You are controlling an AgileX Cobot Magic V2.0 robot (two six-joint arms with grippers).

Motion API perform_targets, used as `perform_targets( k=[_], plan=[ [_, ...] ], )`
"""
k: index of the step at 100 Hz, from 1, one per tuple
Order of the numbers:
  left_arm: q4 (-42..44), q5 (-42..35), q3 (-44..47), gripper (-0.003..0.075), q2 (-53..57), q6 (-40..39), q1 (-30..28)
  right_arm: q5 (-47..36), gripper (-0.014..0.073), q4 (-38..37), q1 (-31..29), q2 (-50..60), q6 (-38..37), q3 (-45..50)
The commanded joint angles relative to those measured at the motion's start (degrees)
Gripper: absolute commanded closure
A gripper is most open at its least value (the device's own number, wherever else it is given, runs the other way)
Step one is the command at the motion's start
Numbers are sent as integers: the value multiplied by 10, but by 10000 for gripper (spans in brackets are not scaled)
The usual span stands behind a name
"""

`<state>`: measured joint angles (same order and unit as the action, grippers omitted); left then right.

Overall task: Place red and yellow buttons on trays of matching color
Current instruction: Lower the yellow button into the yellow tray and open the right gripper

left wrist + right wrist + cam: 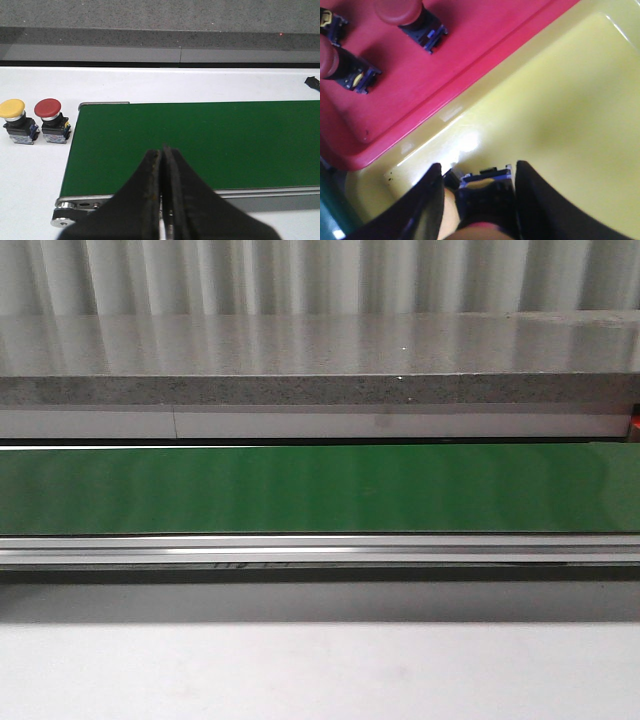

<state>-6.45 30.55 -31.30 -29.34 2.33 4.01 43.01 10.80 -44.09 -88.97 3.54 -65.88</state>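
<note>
Green belt (320, 490) bare; grey counter (320, 360) behind; white tabletop (320, 670) in front.

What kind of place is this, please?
Probably a small industrial sorting bench or a lab mock-up of one: a green conveyor belt runs across a white table, push buttons wait beside it, and a red tray and a yellow tray take the sorted parts.

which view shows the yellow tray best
The right wrist view: the yellow tray fills most of it, beside the red tray, with the right gripper holding a button just over its floor. The front view shows only the green belt; the left wrist view shows the belt and two loose buttons, no tray.
</note>
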Motion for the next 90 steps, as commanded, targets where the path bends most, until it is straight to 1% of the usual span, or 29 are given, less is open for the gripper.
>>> perform_targets(
  k=[1, 44, 90],
  plan=[
    [-8, -43, -16, 740, -1, 2, 5, -40, 505, 5, -9, 8, -4, -13],
    [-8, -43, -16, 740, -1, 2, 5, -96, 504, 37, -9, -79, -4, -13],
    [-8, -43, -16, 740, -1, 2, 5, -97, 503, 49, -7, -112, -4, -14]
  ],
)
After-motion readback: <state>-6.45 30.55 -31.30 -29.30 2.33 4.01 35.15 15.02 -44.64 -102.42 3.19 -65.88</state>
